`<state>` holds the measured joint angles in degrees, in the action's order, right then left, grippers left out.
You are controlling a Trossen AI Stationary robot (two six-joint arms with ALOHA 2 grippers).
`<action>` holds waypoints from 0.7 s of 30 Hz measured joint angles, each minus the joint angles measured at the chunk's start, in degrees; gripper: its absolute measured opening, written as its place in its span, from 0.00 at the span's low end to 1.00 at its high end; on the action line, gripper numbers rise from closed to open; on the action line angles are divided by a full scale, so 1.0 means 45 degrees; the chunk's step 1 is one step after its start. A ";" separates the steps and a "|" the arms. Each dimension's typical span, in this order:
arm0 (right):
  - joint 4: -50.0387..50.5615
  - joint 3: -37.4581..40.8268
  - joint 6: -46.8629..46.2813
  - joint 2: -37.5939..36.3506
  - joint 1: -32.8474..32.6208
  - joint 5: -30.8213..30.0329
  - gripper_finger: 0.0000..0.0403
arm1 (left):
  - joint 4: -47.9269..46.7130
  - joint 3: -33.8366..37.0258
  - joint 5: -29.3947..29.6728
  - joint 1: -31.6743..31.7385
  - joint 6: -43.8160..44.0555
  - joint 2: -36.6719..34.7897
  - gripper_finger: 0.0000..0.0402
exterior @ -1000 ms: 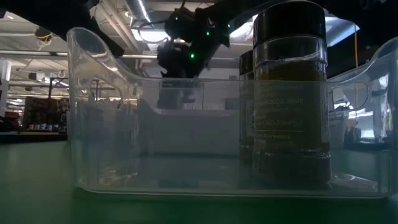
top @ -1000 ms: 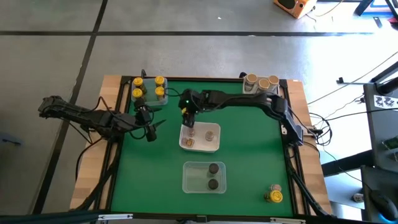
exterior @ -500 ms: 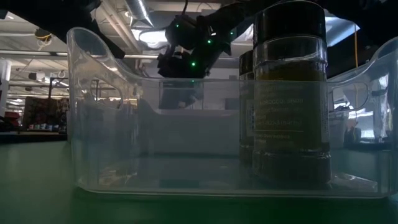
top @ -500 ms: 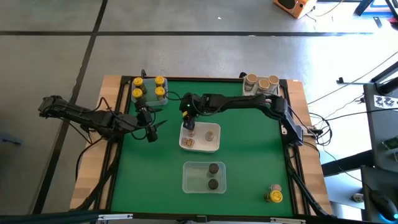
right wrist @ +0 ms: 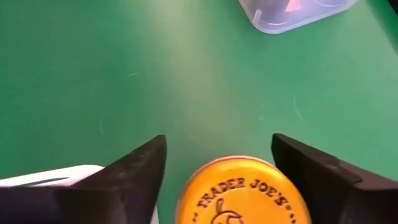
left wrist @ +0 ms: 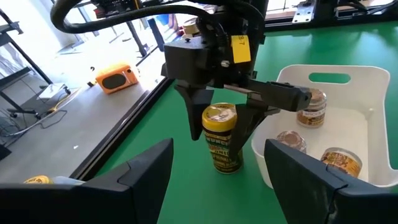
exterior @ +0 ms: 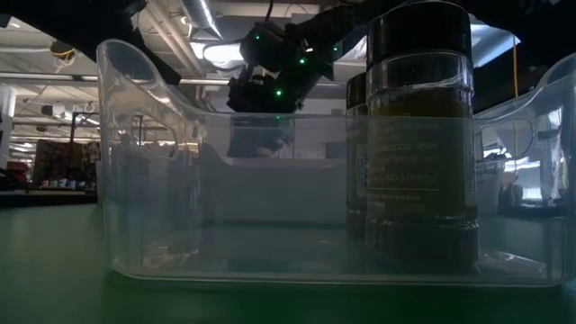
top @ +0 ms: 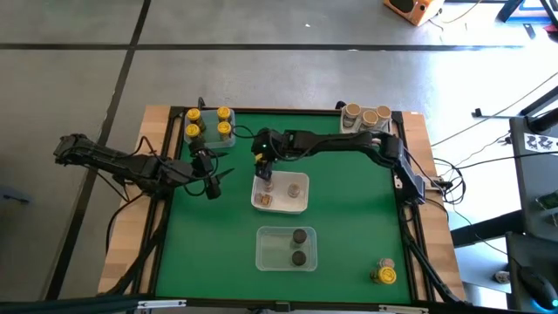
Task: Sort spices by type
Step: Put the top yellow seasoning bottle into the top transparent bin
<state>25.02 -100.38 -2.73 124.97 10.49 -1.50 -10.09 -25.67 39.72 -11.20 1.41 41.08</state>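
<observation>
Sorting looks more than half done. The clear bin at the far-left corner [top: 214,142] has four yellow-lid jars [top: 207,124], the far-right bin [top: 353,125] has three tan-lid jars [top: 367,114], the white bin in the middle [top: 292,204] holds grey-brown-lid jars [left wrist: 313,106], and the clear near bin [top: 272,250] holds two dark-lid jars [top: 299,246].

Left to do: one yellow-lid jar [left wrist: 222,137] stands upright on the green mat [top: 349,218] just beside the white bin, and two more jars [top: 384,270] wait near the right front corner, one yellow and one that seems tan.

The right gripper [left wrist: 219,134] is over the standing yellow-lid jar with its fingers spread on both sides of it. They are close to the jar, but I cannot tell if they press it already. The left gripper [left wrist: 217,163] waits open near the left edge, pointing at the same jar and holding nothing.
</observation>
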 joint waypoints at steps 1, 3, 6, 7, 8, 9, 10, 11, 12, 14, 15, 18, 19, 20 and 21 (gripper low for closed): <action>-0.0007 0.0000 0.0002 0.0000 -0.0002 -0.0061 0.74 | 0.0000 0.0000 0.0002 0.0000 0.0004 0.0000 0.63; 0.0028 -0.0062 -0.0007 0.0000 0.0003 -0.0215 0.79 | 0.0000 0.0000 0.0002 0.0000 0.0025 0.0000 0.63; 0.0361 -0.0439 0.0183 -0.0116 -0.0005 -0.0081 0.86 | 0.0006 0.0000 0.0005 0.0000 0.0049 0.0000 0.63; 0.0440 -0.0546 0.0373 -0.0249 -0.0086 -0.0047 0.87 | 0.0011 0.0000 0.0005 0.0000 0.0052 0.0000 0.63; 0.0415 -0.0612 0.0497 -0.0456 -0.0152 -0.0066 0.89 | 0.0020 0.0000 0.0005 0.0000 0.0100 0.0000 0.63; 0.0412 -0.0622 0.0673 -0.0708 -0.0204 -0.0096 0.90 | 0.0024 0.0000 0.0005 0.0005 0.0190 0.0000 0.63; 0.0394 -0.0647 0.0734 -0.0956 -0.0301 -0.0144 0.90 | 0.0033 0.0000 0.0001 0.0036 0.0287 0.0000 0.63; 0.0397 -0.0651 0.0759 -0.1209 -0.0347 -0.0236 0.91 | 0.0095 0.0000 -0.0004 0.0119 0.0363 0.0000 0.63; 0.0541 -0.0651 0.0803 -0.1435 -0.0358 -0.0321 0.91 | 0.0106 0.0000 0.0000 0.0222 0.0498 0.0003 0.63; 0.0925 -0.0651 0.0960 -0.1853 -0.0385 -0.0320 0.91 | 0.0181 0.0000 -0.0039 0.0522 0.0709 0.0078 0.63; 0.1112 -0.0651 0.0993 -0.2061 -0.0389 -0.0334 0.91 | 0.0246 0.0000 -0.0203 0.0707 0.0722 0.0129 0.63; 0.1896 -0.0646 0.1042 -0.2761 -0.0405 -0.0723 0.90 | 0.0978 0.0000 -0.1427 0.1441 0.0962 0.0493 0.66; 0.2098 -0.0650 0.1047 -0.2951 -0.0409 -0.0912 0.90 | 0.1201 -0.0019 -0.2198 0.1748 0.1168 0.0692 0.69; 0.2428 -0.0651 0.1049 -0.3099 -0.0419 -0.1054 0.90 | 0.1326 -0.0092 -0.2875 0.2061 0.1324 0.0943 0.71; 0.2775 -0.0651 0.1056 -0.3198 -0.0424 -0.1118 0.90 | 0.1428 -0.0217 -0.3246 0.2356 0.1458 0.1246 0.74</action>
<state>37.50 -103.31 2.02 110.57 8.58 -6.54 -3.66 -26.65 25.12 -0.60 7.97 46.69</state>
